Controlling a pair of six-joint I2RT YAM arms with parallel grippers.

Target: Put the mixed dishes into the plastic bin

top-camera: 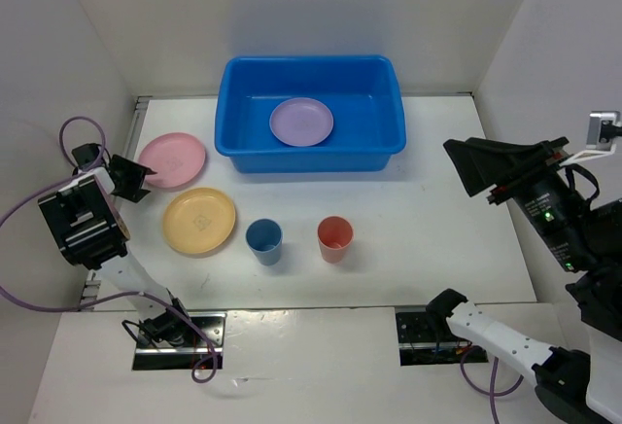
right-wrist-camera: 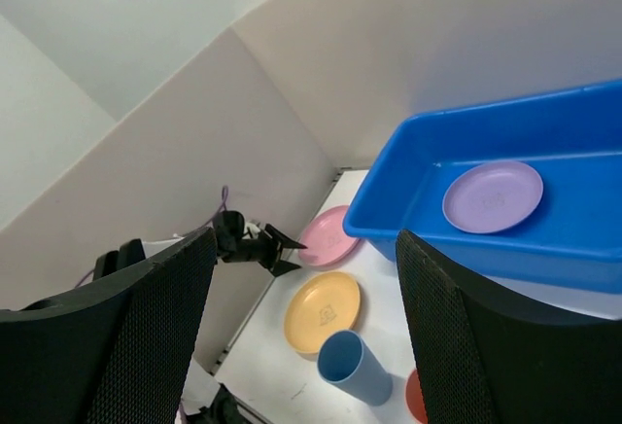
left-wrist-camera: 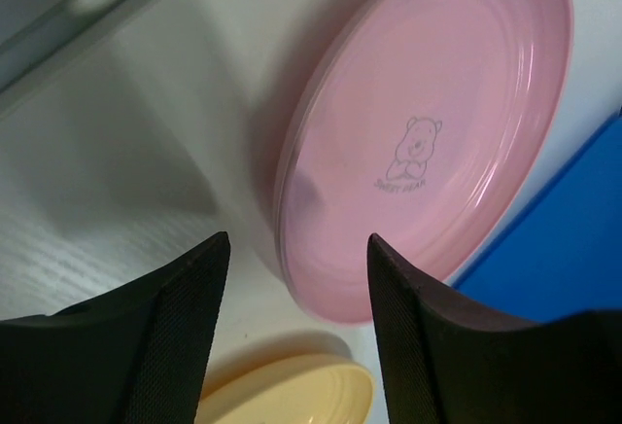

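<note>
Though faint overhead, bear print [left-wrist-camera: 416,152] on pink plate [left-wrist-camera: 457,74]

Black-and-white arms [top-camera: 86,222], purple cables [top-camera: 64,136]

You are working in a robotics lab test cell, not a kitchen or a home. The white table [top-camera: 437,229] is boxed in by plain white panels: a back wall [top-camera: 292,6], a left wall [top-camera: 49,64] and a right wall [top-camera: 559,45] (matte, meeting at straight seams). The left arm [top-camera: 83,225] and the right arm [top-camera: 549,215] stand at its near edge. A purple cable [top-camera: 62,140] loops loose beside the left one, and wiring shows in a cut-out [top-camera: 428,341] by the right arm's base.
</note>
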